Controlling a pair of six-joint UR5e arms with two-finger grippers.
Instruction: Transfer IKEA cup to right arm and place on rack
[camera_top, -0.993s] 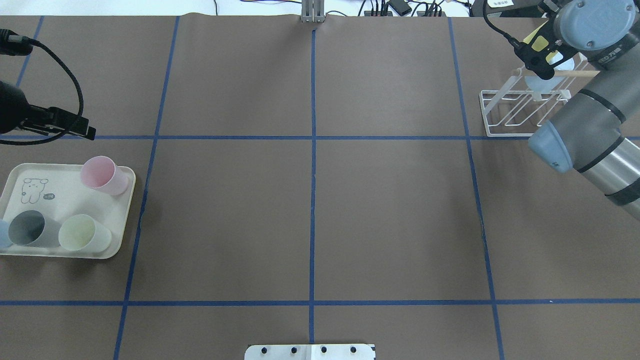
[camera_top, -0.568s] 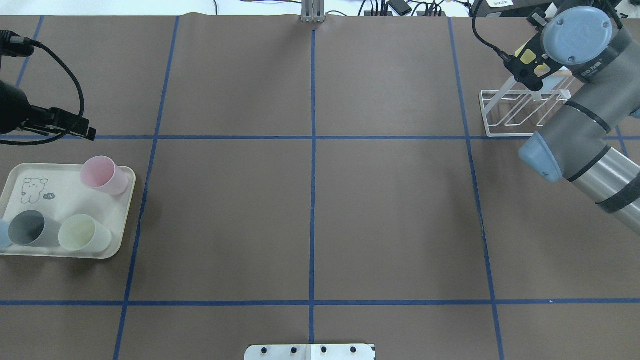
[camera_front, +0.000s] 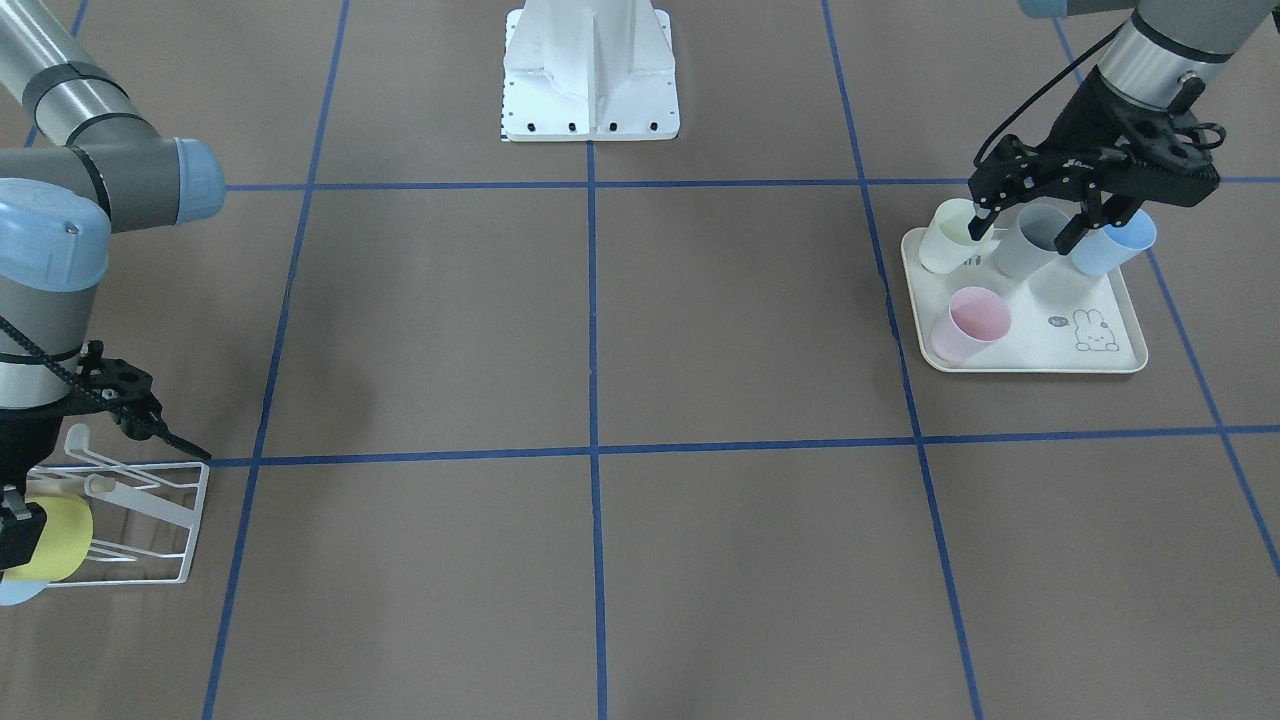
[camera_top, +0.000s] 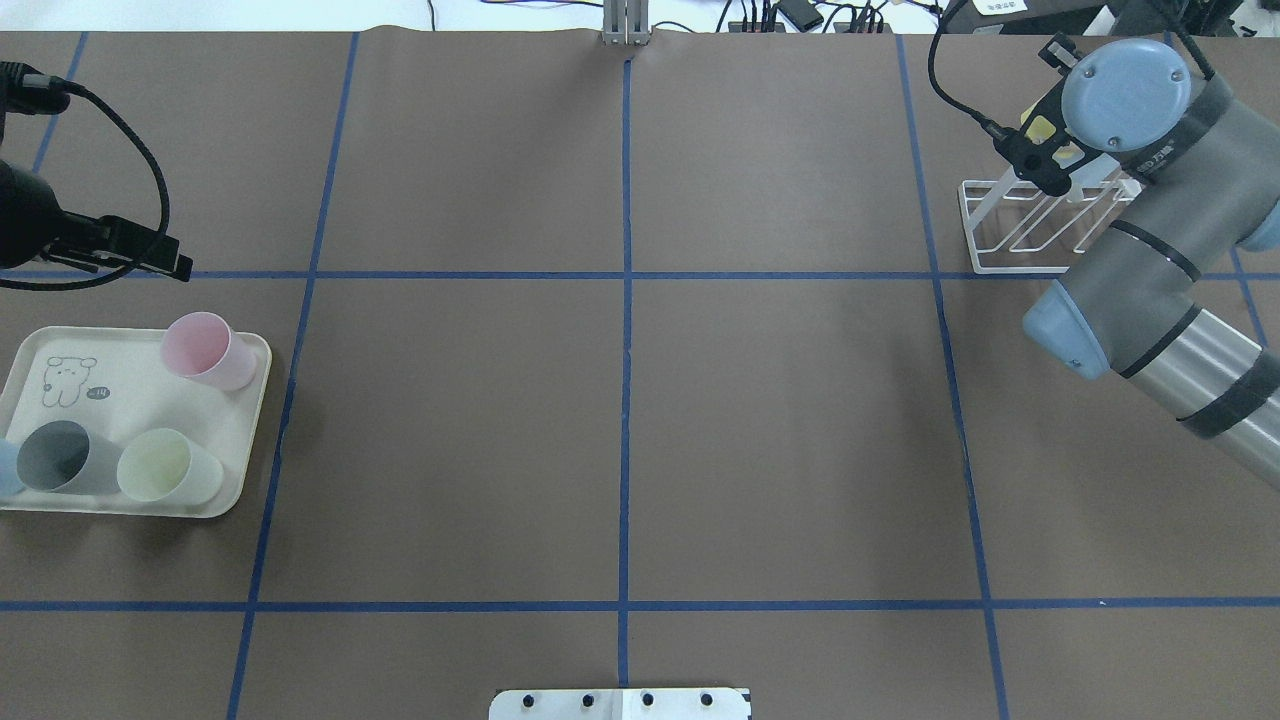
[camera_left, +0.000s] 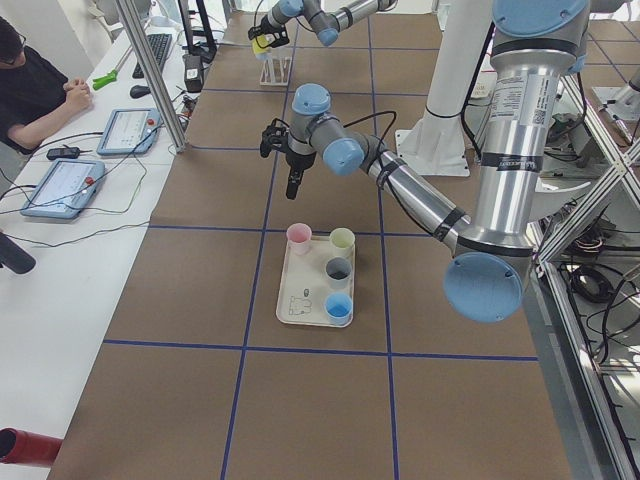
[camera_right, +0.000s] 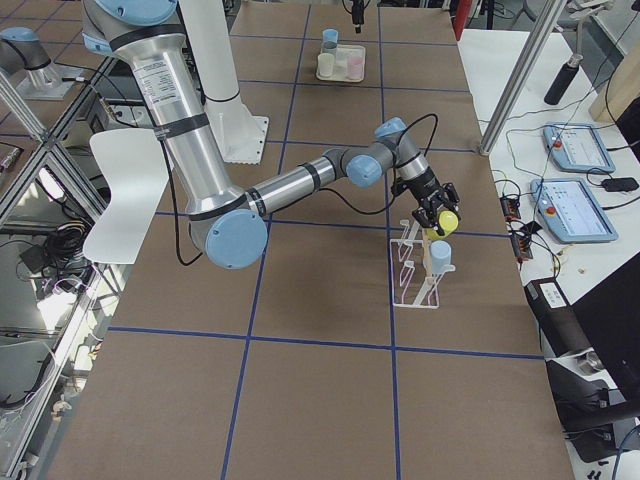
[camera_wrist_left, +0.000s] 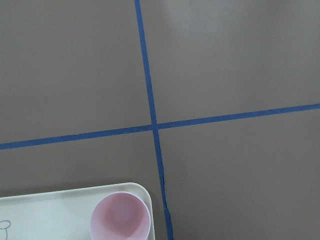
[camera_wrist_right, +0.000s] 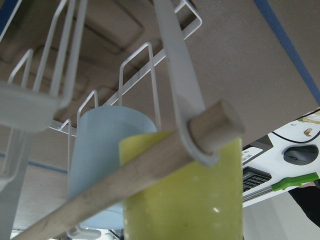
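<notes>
Your right arm has moved down slightly over 1 s, lowering its gripper at the rack; your left arm stays put, jaws wide above the tray. Right jaws clamp the yellow cup beside the wooden rod, so placing looks underway, not finished.

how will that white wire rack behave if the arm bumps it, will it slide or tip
Probably light: the rack is thin open wire plus a slim wooden rod, so a bump would likely slide it across the smooth table. It may also tip, since the blue cup sits high on it. The wires look springy rather than brittle.
</notes>
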